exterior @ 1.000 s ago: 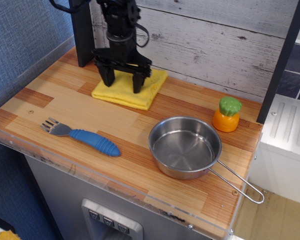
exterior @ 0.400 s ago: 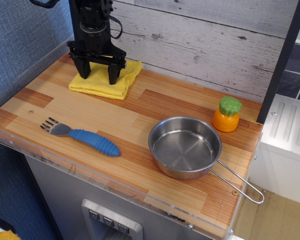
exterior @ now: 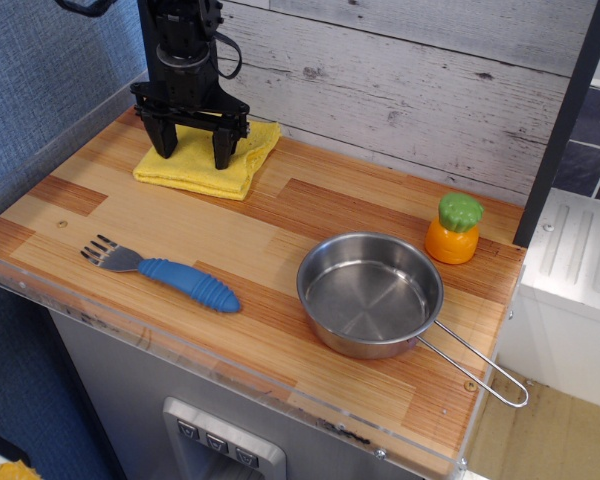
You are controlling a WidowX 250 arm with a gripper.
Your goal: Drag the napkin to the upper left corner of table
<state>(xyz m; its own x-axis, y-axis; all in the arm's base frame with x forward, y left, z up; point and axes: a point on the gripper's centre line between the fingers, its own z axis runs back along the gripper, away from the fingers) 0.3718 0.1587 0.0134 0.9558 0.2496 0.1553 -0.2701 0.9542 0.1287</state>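
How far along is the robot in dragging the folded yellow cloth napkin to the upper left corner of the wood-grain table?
Mostly done: the folded yellow cloth napkin lies at the back left of the wood-grain plank table, near the wall, well apart from the blue-handled fork and steel pan. In hand: the black gripper stands open, fingers spread on the cloth. Left: perhaps a small final nudge, then lifting away.

Open table [exterior: 280,225] mid-strip between napkin [exterior: 195,172], fork [exterior: 165,272] and pan [exterior: 372,296].

Arm: black, upright, descending from the top left. Gripper [exterior: 193,152]: pointing straight down, fingers [exterior: 165,138] spread wide apart, tips low at the far left.
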